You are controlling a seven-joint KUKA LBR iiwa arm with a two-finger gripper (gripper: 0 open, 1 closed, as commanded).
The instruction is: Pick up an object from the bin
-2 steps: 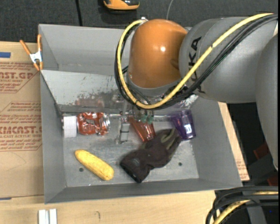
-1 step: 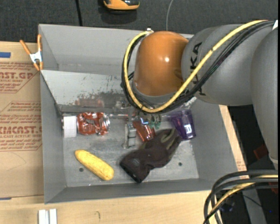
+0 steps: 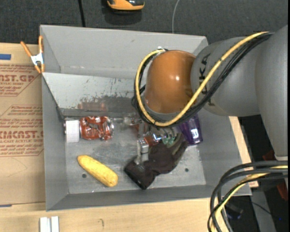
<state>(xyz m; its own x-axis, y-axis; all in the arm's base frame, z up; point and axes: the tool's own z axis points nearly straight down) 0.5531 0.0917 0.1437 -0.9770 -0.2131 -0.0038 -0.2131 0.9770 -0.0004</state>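
My gripper [image 3: 144,147] reaches down below the orange dome, near the middle of the bin floor. Its tip rests at the upper left edge of a dark brown crumpled cloth [image 3: 157,166], which lies toward the bin's front. Partly hidden under the arm, a purple object [image 3: 193,132] lies right of the gripper. To the left of the gripper lies a crushed red bottle [image 3: 95,128] with a white cap, on its side.
A yellow corn-cob-shaped toy [image 3: 97,170] lies at the front left of the bin floor. The arm and its dome cover the right and back of the bin.
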